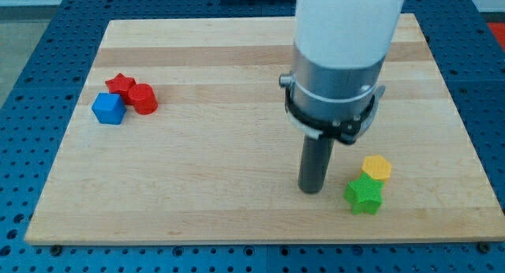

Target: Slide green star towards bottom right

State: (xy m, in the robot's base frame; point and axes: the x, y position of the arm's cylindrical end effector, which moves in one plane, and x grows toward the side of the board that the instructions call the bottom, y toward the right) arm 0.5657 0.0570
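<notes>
The green star point(364, 196) lies on the wooden board point(237, 186) near the view's bottom right. A yellow hexagon block point(377, 168) touches it just above and to its right. My tip point(312, 189) is the lower end of the dark rod, standing a short way to the left of the green star, slightly apart from it. The arm's white and grey body point(339, 60) rises above the rod.
At the view's left are a blue cube point(109, 109), a red star point(121, 84) and a red cylinder-like block point(144, 99), clustered and touching. The board's bottom edge runs just below the green star. A blue perforated table surrounds the board.
</notes>
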